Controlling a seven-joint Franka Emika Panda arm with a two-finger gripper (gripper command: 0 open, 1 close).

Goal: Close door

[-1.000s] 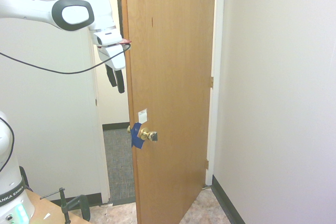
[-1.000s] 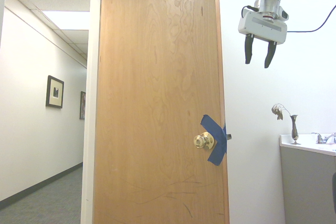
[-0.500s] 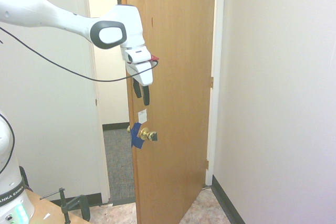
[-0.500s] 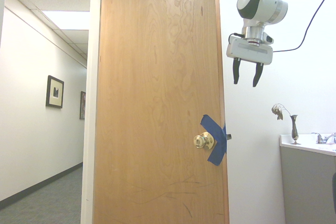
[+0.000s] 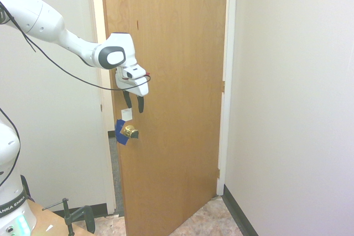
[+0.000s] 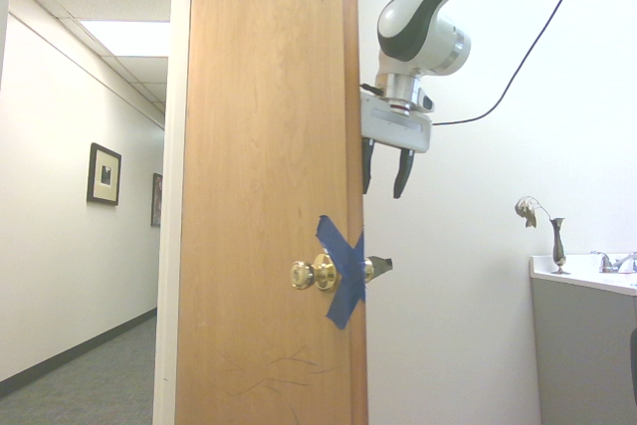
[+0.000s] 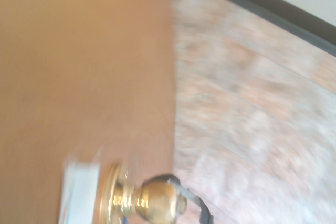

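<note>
My gripper [image 5: 134, 109], fingers spread and empty, has come down beside the door's latch edge, just above the brass knob [image 5: 130, 131], and beyond it the wood-grain door [image 5: 177, 98] has swung nearer its frame [image 5: 227, 81], narrowing the gap left to close.

The white arm [image 5: 74, 42] reaches in from the left of the first exterior view, sloping down to its wrist [image 5: 113, 56]. Below it the gripper [image 5: 134, 109] points downward, slightly tilted in that view. Its two dark fingers [image 6: 403, 174] stand apart, with a gap between their tips.
</note>
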